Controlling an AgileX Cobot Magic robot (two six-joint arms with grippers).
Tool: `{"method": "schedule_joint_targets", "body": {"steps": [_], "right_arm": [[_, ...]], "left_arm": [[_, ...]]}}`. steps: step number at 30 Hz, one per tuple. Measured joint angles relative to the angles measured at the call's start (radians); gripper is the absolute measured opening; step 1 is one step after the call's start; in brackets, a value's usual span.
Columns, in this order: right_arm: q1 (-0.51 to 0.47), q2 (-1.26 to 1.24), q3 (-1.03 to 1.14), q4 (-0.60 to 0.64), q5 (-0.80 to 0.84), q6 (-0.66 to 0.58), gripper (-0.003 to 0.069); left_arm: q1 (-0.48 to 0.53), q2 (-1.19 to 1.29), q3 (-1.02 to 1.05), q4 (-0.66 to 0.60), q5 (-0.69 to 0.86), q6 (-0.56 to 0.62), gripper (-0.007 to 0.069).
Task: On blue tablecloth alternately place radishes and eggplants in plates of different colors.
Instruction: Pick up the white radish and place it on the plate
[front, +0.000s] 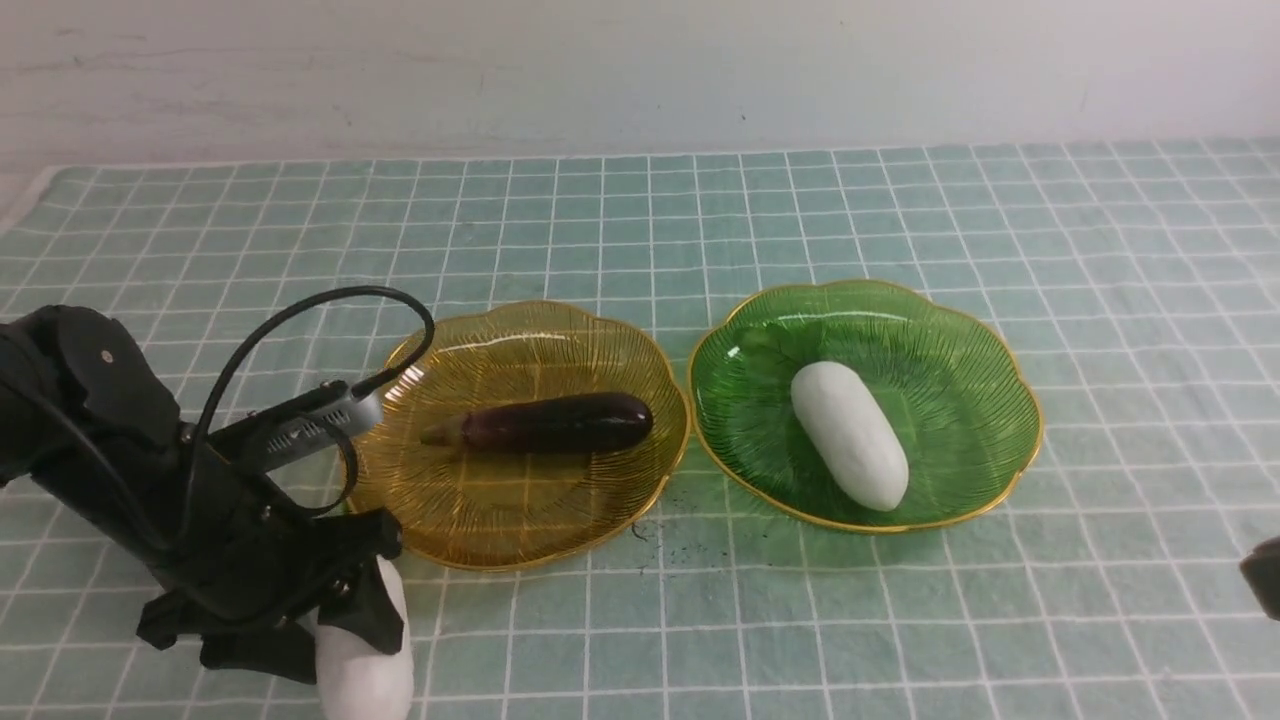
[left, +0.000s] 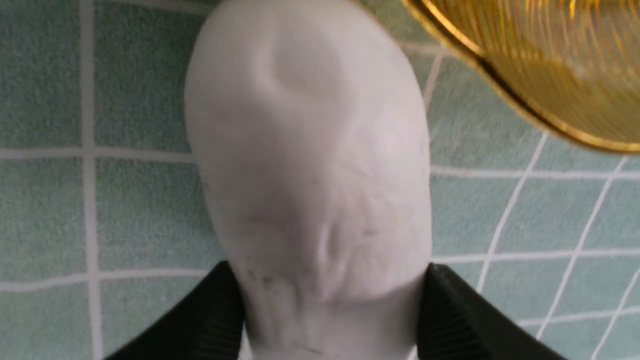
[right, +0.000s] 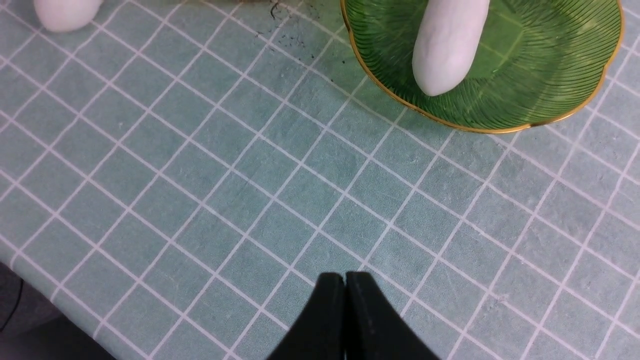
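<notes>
Left gripper (left: 330, 312) clamped on radish (left: 315, 180) beside amber plate (front: 520, 520); right gripper's (right: 345, 280) fingers together. Eggplant (front: 560, 423) on amber plate.

A pale wall (front: 600, 80) spans the far side of my view, faint dark streaks (front: 240, 60) running across its left part. Nearer my jaws, a small dark curl (front: 638, 532) lies near a scatter of black specks (front: 697, 551).

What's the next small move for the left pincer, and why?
Probably lift the near radish straight up: the left pincer has its fingers against both sides, and the radish sits beside the amber plate, not in it.
</notes>
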Motion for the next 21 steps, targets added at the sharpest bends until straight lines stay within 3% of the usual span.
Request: {"method": "schedule_joint_targets", "body": {"steps": [3, 8, 15, 21], "right_arm": [[0.0, 0.0, 0.0, 0.0, 0.0, 0.0, -0.0015], [0.0, 0.0, 0.001, 0.0, 0.0, 0.001, -0.0015], [0.0, 0.0, 0.001, -0.001, 0.0, 0.002, -0.0015], [0.0, 0.0, 0.001, -0.001, 0.0, -0.003, -0.0015]], "left_arm": [[0.0, -0.046, 0.015, 0.048, 0.14, 0.027, 0.0402], [-0.032, -0.155, 0.013, 0.032, 0.245, 0.017, 0.0402], [-0.182, -0.254, -0.097, -0.05, 0.271, -0.038, 0.0402], [-0.348, -0.169, -0.301, -0.063, 0.211, -0.119, 0.0402]]}}
